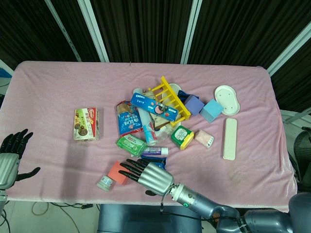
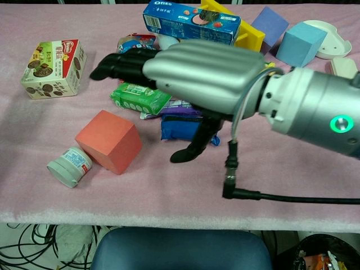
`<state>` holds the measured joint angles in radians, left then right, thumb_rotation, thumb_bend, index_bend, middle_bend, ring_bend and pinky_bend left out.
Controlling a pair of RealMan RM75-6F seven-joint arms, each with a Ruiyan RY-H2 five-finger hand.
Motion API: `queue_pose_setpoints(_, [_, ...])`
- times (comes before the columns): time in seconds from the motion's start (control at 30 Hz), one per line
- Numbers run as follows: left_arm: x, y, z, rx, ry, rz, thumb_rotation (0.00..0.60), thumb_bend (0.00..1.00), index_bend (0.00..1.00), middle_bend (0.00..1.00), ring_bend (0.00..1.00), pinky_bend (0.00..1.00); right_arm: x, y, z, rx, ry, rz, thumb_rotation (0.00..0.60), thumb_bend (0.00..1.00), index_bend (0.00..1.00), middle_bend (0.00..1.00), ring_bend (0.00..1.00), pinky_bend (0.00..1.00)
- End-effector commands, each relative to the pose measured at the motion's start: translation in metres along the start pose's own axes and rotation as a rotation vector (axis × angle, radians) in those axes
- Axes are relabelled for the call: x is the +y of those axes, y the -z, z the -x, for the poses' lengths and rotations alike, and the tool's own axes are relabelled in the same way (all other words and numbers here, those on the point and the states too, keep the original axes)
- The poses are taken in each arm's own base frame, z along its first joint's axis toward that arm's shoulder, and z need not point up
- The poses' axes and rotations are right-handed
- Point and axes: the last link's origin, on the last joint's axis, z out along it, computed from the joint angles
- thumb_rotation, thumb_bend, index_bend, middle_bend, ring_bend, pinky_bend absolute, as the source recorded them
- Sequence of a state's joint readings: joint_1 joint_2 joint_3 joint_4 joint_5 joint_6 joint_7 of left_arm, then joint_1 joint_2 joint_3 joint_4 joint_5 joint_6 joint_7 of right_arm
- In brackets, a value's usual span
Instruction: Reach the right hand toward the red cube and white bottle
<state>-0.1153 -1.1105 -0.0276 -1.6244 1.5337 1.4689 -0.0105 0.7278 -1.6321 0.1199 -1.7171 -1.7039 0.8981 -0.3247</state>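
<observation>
- The right hand [image 1: 148,175] sits low in the head view, centre-bottom, its fingers [image 1: 131,167] stretched out flat and apart with nothing in them — the tips reach the right edge of the red cube [image 1: 119,172].
- In the chest view the same hand fills the middle of the frame, palm down above the worktop [image 2: 292,185], thumb hanging below, dark fingertips pointing to the upper left.
- The red cube lies at lower left of the clutter; in the chest view it is at left centre, resting on the pink cloth.
- The white bottle [image 1: 104,183] lies on its side just left of and below the cube, touching it.
- The left hand [image 1: 10,158] is at the far lower-left edge of the head view, fingers spread and holding nothing, well apart from everything else.
- Behind the right hand lies the pile — a green packet [image 2: 139,95], a blue packet [image 2: 183,128] partly hidden under the thumb, and an Oreo box [image 2: 191,21] at the top.
- A biscuit box [image 2: 53,68] sits alone at upper left of the chest view.
</observation>
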Motion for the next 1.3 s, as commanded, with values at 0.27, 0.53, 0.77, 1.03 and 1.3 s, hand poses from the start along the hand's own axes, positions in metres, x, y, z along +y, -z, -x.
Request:
queue_pose_setpoints(0.27, [-0.002,-0.001,-0.002,-0.016,0.018,-0.002,0.6,0.0,0.0,0.0,0.0,0.0,-0.014,-0.046,0.029,-0.064,0.053,-0.041,0.6,0.04,0.0,0.0,0.0,0.23])
queue_pose_setpoints(0.53, [-0.003,-0.001,-0.002,-0.025,0.04,-0.012,0.6,0.0,0.0,0.0,0.0,0.0,-0.013,-0.074,0.047,-0.087,0.106,-0.037,0.6,0.04,0.0,0.0,0.0,0.23])
queue_pose_setpoints(0.77, [-0.004,-0.002,-0.003,-0.033,0.053,-0.018,0.6,0.0,0.0,0.0,0.0,0.0,-0.003,-0.084,0.057,-0.1,0.151,-0.01,0.6,0.04,0.0,0.0,0.0,0.23])
queue_pose_setpoints(1.03, [-0.003,-0.002,-0.003,-0.039,0.061,-0.019,0.6,0.0,0.0,0.0,0.0,0.0,0.001,-0.085,0.065,-0.12,0.139,0.007,0.6,0.16,0.06,0.07,0.09,0.3])
queue_pose_setpoints(1.3, [-0.003,-0.002,-0.003,-0.041,0.064,-0.02,0.6,0.0,0.0,0.0,0.0,0.0,-0.005,-0.079,0.074,-0.123,0.113,-0.033,0.6,0.47,0.52,0.51,0.51,0.62])
